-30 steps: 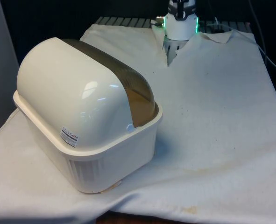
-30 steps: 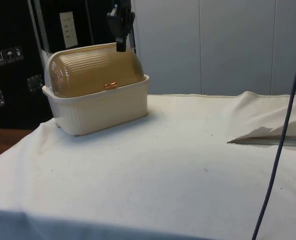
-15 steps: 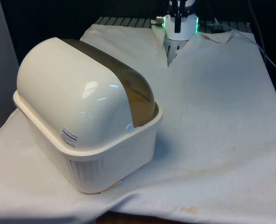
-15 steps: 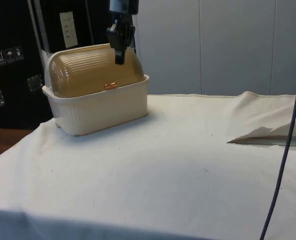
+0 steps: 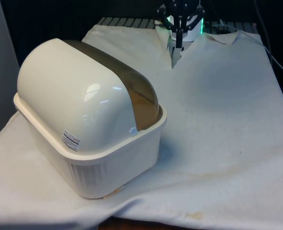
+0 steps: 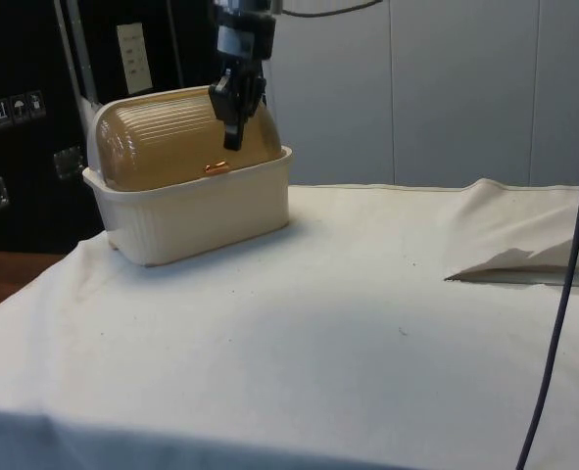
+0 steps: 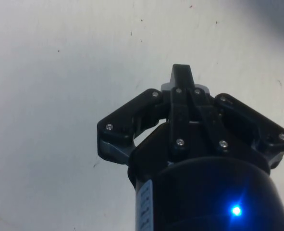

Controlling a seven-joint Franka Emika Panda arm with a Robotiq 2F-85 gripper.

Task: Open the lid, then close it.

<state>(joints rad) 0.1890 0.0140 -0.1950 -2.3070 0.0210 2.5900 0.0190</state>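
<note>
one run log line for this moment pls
stage: approach | gripper: shut, empty, above cloth beside bread box | lid: closed | handle: untouched

Table [image 5: 227, 120] was covered by a wrinkled white cloth [image 6: 318, 323]; cream bread box [image 5: 91, 139] sat directly on it, frame left in front view, amber lid [image 6: 176, 137] shut.

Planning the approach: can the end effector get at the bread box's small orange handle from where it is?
Probably yes. The end effector hangs in open air on the lid's front side, above the orange handle, with nothing between them in the side view.
</note>
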